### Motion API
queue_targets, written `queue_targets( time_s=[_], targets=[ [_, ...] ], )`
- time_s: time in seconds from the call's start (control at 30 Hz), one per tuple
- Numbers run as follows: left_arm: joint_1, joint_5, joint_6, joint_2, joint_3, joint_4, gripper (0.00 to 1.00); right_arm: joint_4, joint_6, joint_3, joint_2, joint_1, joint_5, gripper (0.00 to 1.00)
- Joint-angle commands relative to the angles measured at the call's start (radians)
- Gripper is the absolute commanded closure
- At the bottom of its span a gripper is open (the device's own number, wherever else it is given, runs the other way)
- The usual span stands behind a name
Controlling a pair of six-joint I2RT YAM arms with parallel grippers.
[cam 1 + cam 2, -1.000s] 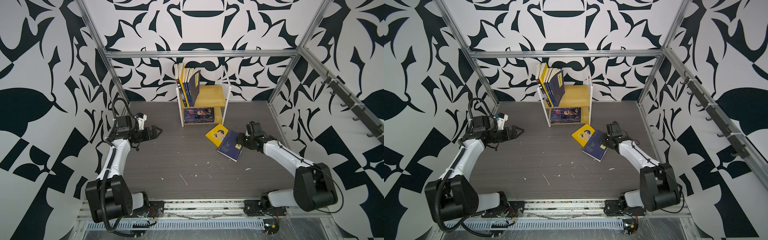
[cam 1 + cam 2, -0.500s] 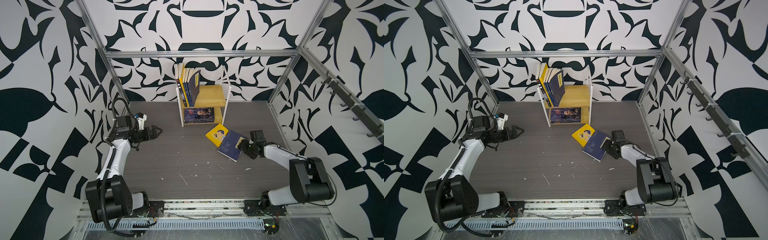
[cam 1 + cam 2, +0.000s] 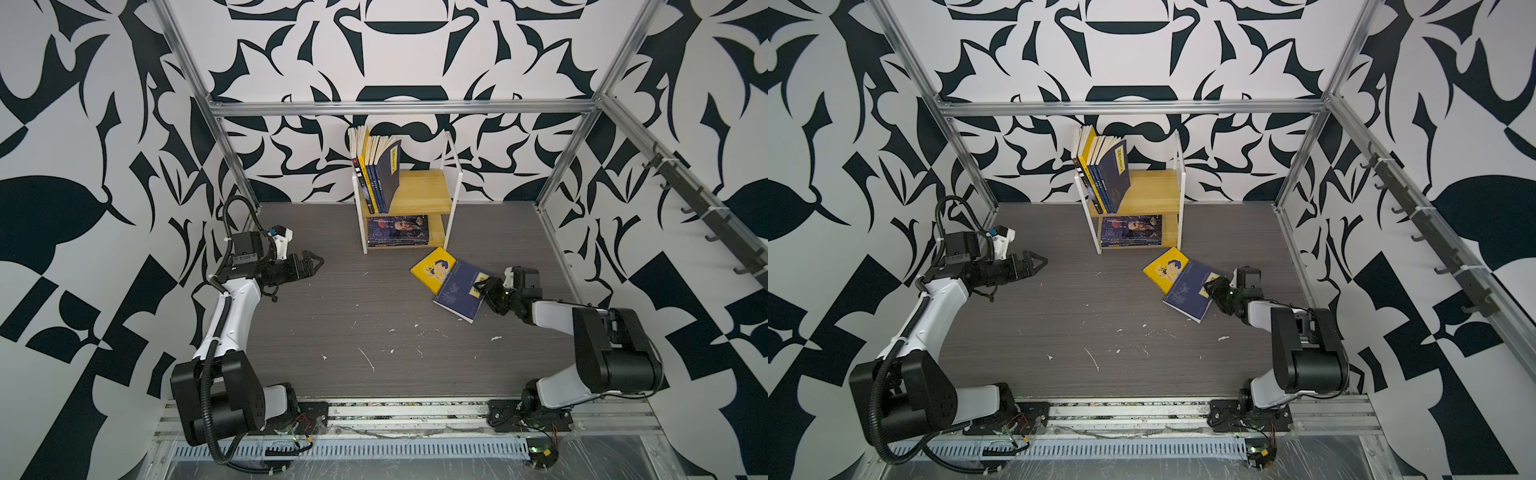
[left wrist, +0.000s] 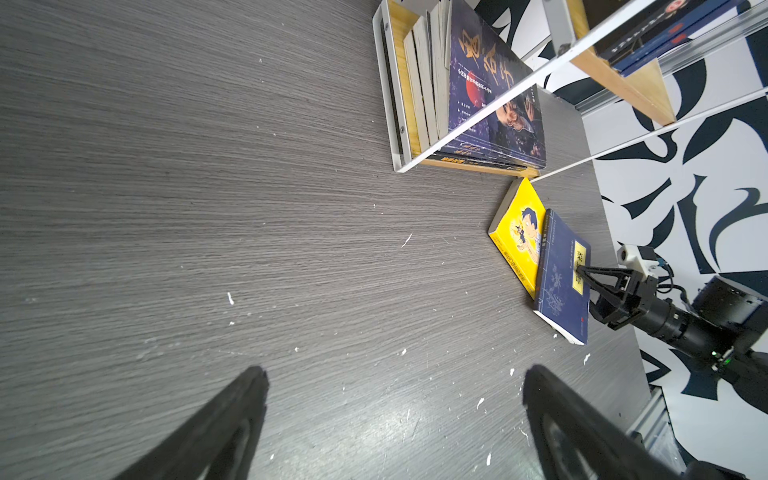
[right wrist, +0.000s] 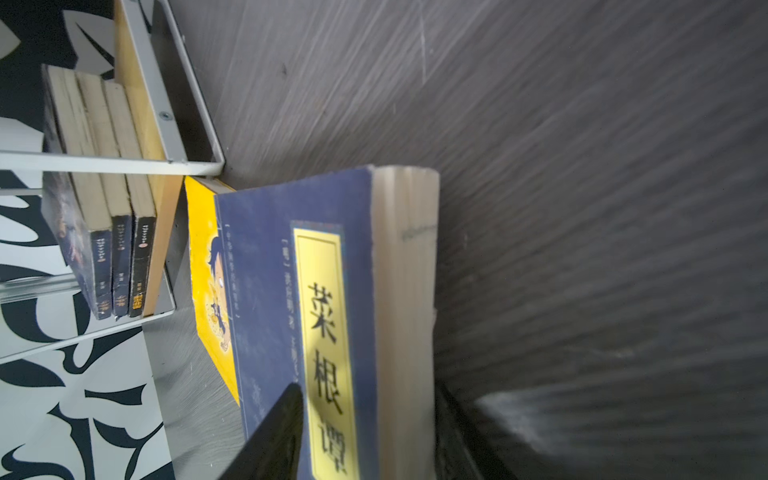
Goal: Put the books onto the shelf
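The navy book (image 3: 455, 293) with a yellow title strip lies on the counter (image 3: 353, 324), near the front right foot of the shelf (image 3: 419, 195). One side of it rests on the yellow book (image 3: 430, 270), so it is tilted and covers a part of that cover; of the cartoon figure only a part shows.

The right gripper (image 3: 482, 286) is at the navy book's edge that faces the right arm. In the right wrist view one finger (image 5: 274, 436) lies over the cover beside the strip. The other finger (image 5: 457, 440) is a dark shape at the page side, so the book's edge is between the jaws. Whether they already press on it, I cannot tell: both fingers are cut by the picture's edge, and the counter there is blurred. In both top views the lower finger shows beside the book's edge.

On the shelf, the upper tier holds a row (image 3: 382, 174) of upright books at its left side, and the outer one leans. The lower tier holds a flat stack (image 3: 397, 230) with a portrait cover on top. The spines are too small to read.

The left gripper (image 3: 318, 264) hangs over the counter, well apart from the books, with its jaws wide apart. In the left wrist view only the ends of its fingers (image 4: 232, 415) show.
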Motion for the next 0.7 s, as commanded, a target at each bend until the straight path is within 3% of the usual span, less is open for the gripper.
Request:
queue_targets(
  time_s=[0.0,0.27,0.67],
  targets=[
    [0.004,0.004,0.004,-0.001,-0.005,-0.001,0.0,-0.018,0.019,-0.039,0.016,-0.01,-0.02,0.55],
    [0.005,0.012,0.003,-0.005,-0.005,0.0,0.0,-0.007,-0.01,-0.058,-0.092,-0.03,-0.02,0.99],
    [0.005,0.087,0.048,-0.01,0.033,-0.032,0.0,0.038,-0.088,-0.049,-0.271,-0.036,-0.127,1.0]
  ],
)
